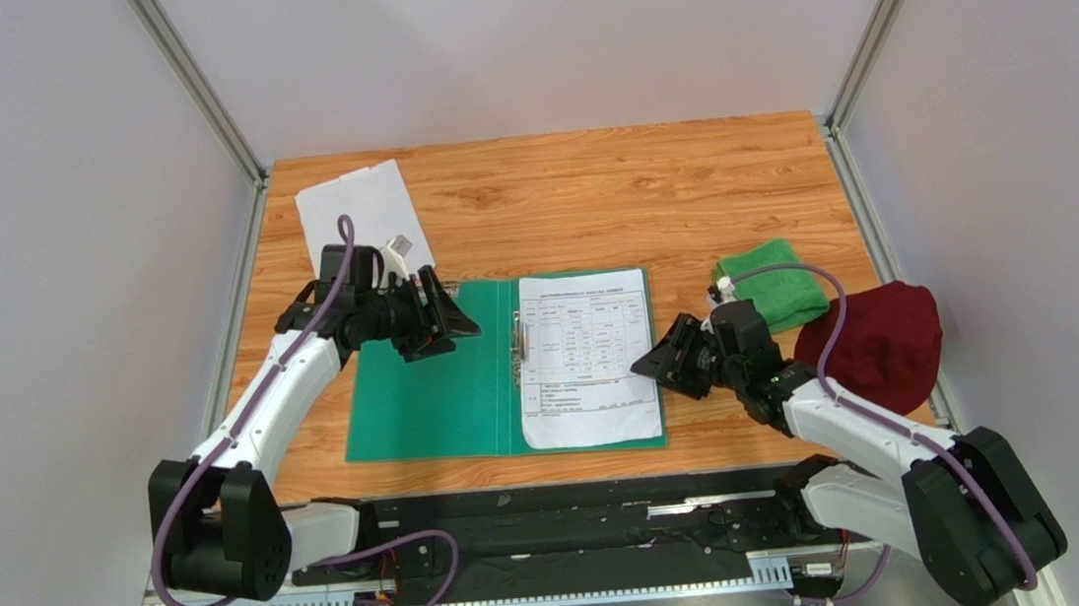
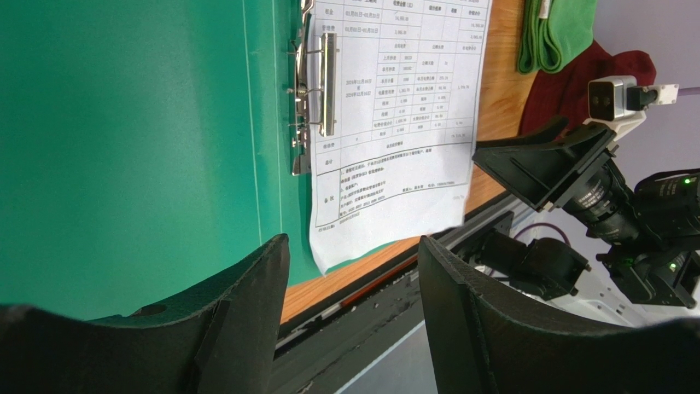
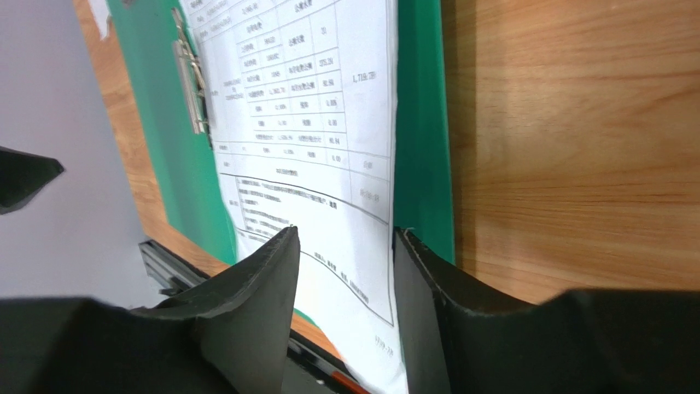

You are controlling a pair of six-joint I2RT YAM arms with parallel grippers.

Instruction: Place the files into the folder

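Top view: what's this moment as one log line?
printed white paper sheet: on open teal plastic folder | left tool: open | right tool: open

A lab robot cell; grey panel walls (image 1: pixel 47 217), aluminium posts (image 1: pixel 194 81), wood-grain table (image 1: pixel 609 193).

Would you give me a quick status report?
Left gripper open, right gripper open. Printed sheet lies in open folder; blank sheet outside. Nothing blocking.
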